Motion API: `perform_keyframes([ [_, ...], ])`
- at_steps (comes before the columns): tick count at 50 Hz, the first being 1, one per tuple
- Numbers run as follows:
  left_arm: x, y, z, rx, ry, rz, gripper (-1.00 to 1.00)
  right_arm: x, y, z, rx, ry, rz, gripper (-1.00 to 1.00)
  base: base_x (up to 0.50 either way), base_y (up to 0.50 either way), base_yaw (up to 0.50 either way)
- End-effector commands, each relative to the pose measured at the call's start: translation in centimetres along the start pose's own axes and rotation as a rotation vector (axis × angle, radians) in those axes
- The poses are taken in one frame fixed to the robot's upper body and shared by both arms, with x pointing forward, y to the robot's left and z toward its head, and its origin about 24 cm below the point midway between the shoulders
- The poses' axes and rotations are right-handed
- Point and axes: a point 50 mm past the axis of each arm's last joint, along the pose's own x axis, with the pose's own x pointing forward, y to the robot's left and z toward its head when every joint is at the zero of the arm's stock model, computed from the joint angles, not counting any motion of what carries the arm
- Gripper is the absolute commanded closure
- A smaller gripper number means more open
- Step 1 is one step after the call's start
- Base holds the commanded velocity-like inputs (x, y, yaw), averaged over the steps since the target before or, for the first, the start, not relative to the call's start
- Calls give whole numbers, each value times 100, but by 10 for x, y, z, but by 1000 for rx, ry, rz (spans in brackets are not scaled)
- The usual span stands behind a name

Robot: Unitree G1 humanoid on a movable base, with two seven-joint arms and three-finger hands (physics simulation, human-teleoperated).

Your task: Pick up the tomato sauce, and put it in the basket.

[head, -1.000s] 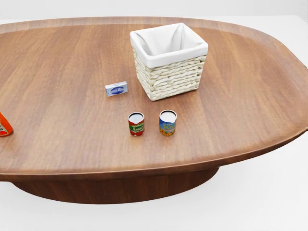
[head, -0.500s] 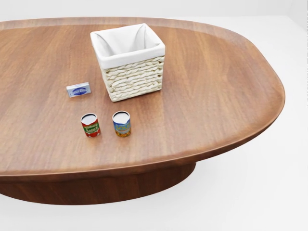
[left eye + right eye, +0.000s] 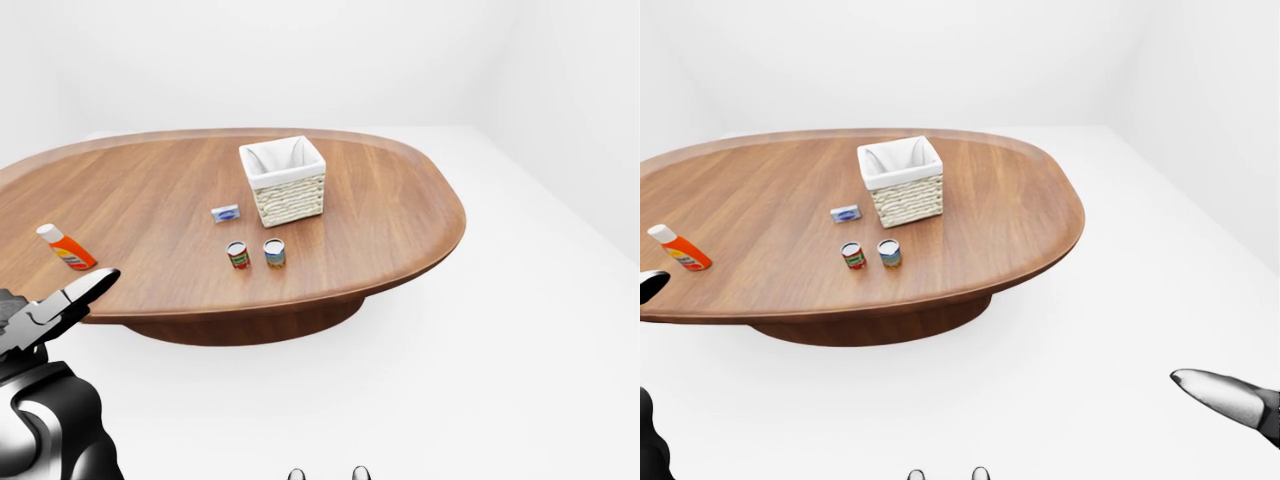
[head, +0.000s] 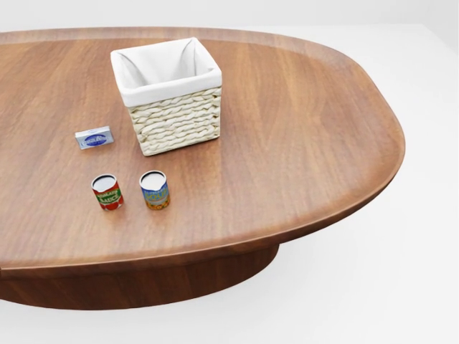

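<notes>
Whole head view slid leftward since half a second ago: camera turned or base moved, not the things. Nearest, at the left-eye view's lower left, left hand (image 3: 60,305) raised off the table's edge, fingers (image 3: 95,284) stretched out straight, holding nothing. At the right-eye view's lower right, only a fingertip of the right hand (image 3: 1225,393) showing, seemingly extended and empty, though too little in view to tell its spread. Farther in, on the wooden table (image 4: 301,129), upright tomato sauce (image 4: 107,192) with its red label, just beside and left of a blue-labelled can (image 4: 155,190), apart from both hands. Beyond those, a small blue box (image 4: 95,137), then the white-lined wicker basket (image 4: 168,94). Off at the left-eye view's left, an orange bottle standing upright.
</notes>
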Motion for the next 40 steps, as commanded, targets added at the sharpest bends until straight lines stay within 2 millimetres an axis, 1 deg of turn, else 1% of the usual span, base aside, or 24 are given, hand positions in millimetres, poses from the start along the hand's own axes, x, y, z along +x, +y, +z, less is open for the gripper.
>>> perform_keyframes([
  [1,0,0,-2,2,9,-3,-100,0,4,0,-10,-3,19,-100,30,0,0],
  [10,0,-1,0,-2,1,-5,-100,2,5,2,-10,-17,23,-100,36,0,0],
  [13,-2,-4,-4,3,19,-17,-100,2,5,3,-7,-24,27,-100,38,0,0],
  [40,-3,-4,-6,5,26,-20,-100,1,5,1,-10,-13,29,-100,38,0,0],
])
